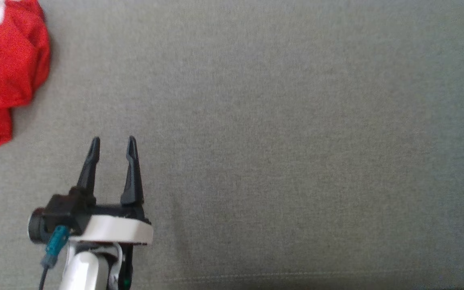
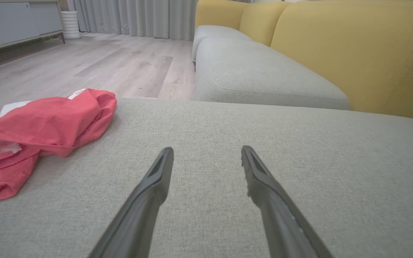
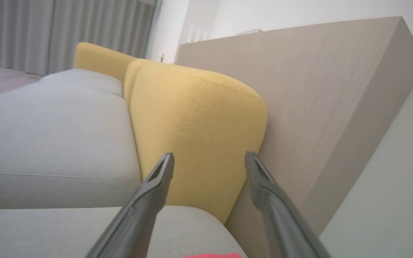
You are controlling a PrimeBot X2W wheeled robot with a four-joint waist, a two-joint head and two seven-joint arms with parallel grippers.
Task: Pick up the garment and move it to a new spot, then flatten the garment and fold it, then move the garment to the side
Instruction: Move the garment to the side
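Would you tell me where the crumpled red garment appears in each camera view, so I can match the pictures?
Head view: the red garment lies at the upper left edge, on the grey cushion.
Left wrist view: the red garment lies at the left, on that cushion.
Right wrist view: a red sliver at the bottom edge; I cannot tell whether it is this garment.
Shared landmark: the grey cushion.

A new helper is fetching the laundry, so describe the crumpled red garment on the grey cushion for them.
Find the wide grey cushion beside the yellow backrests. At its end toward the wooden floor lies the red garment, a crumpled heap with white patches, the one bright thing there.
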